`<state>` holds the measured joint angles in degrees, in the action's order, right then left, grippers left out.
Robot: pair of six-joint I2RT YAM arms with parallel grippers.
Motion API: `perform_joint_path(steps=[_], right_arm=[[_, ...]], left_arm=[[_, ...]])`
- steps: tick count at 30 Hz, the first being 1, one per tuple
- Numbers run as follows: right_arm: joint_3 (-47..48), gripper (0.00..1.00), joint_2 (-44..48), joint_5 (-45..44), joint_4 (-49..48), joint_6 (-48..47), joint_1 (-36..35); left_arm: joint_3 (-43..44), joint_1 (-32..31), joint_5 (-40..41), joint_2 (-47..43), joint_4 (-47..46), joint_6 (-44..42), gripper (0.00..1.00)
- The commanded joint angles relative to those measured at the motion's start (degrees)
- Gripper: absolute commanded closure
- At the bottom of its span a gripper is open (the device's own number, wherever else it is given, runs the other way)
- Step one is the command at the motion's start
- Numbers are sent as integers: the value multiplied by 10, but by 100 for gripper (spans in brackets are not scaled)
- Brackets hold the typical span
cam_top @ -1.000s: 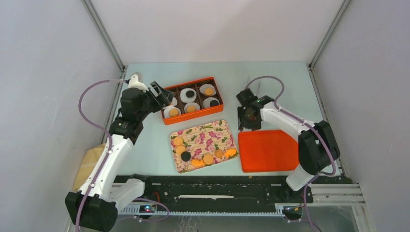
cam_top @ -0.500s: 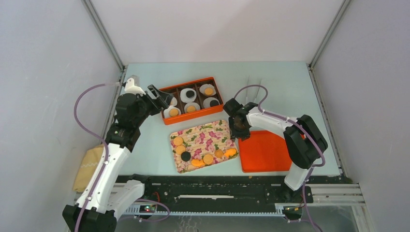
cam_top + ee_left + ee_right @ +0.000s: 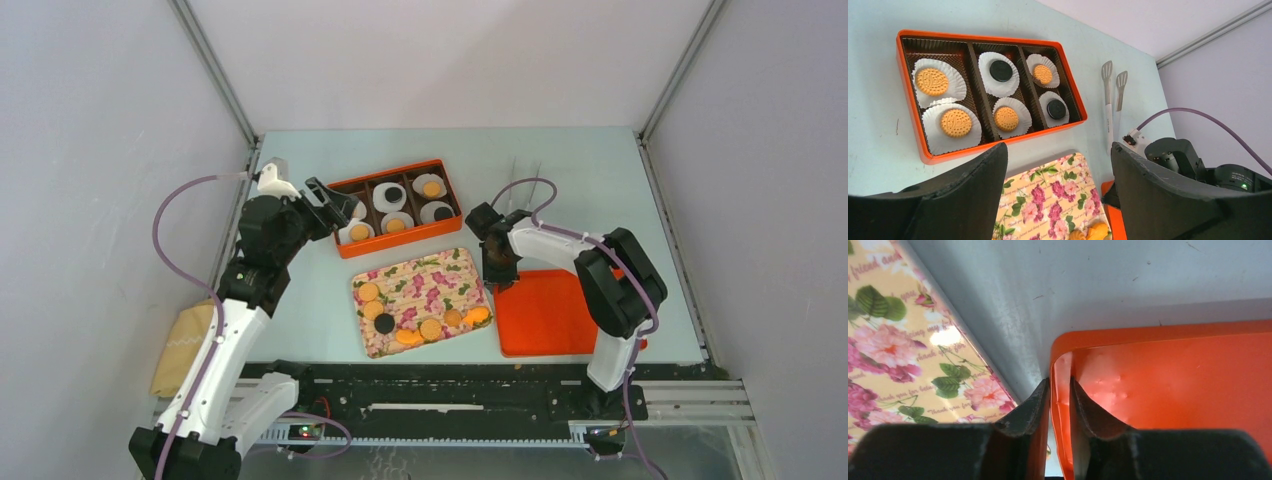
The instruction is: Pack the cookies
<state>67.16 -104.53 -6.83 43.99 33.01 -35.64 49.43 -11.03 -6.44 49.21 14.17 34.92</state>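
Your right arm has swung in from the far edge of the orange lid (image 3: 550,315) to its 10 o'clock corner. The right hand (image 3: 1058,390), wider a second ago, now pinches the lid's rim, with one finger inside and one outside. Your left arm has barely moved. The left hand (image 3: 1058,150) hangs wide open, holding nothing, at the 9 o'clock end of the orange box (image 3: 400,238).

That box sits at 11 o'clock of the floral tray (image 3: 435,280). Its three compartments hold six white paper liners (image 3: 1003,82), each with one of the cookies (image 3: 431,328): four golden, two dark. More lie loose along the tray's near and 9 o'clock edges, six golden and one dark. The lid lies flat on the desk (image 3: 560,170) at 3 o'clock of the tray.
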Motion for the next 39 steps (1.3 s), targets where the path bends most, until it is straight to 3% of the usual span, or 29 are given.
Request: perform_joint_path(steps=[1, 7, 21, 29, 33, 39], right_arm=[[8, 76, -15, 1, -4, 14, -1], [8, 100, -16, -14, 2, 17, -11], [23, 100, 162, -111, 118, 38, -84], [150, 100, 173, -203, 176, -38, -170], [227, 100, 138, -256, 188, -102, -211], [261, 100, 111, -291, 157, -210, -244]], left_arm=[[-18, -3, -9, -8, -14, -14, 20], [-13, -2, -14, 9, -16, -9, 20], [21, -10, -34, 66, -21, 4, 30], [118, -30, -83, 159, 3, -12, 31], [168, -30, -147, 215, -12, -18, 22], [247, -31, -285, 345, -11, -27, 21]])
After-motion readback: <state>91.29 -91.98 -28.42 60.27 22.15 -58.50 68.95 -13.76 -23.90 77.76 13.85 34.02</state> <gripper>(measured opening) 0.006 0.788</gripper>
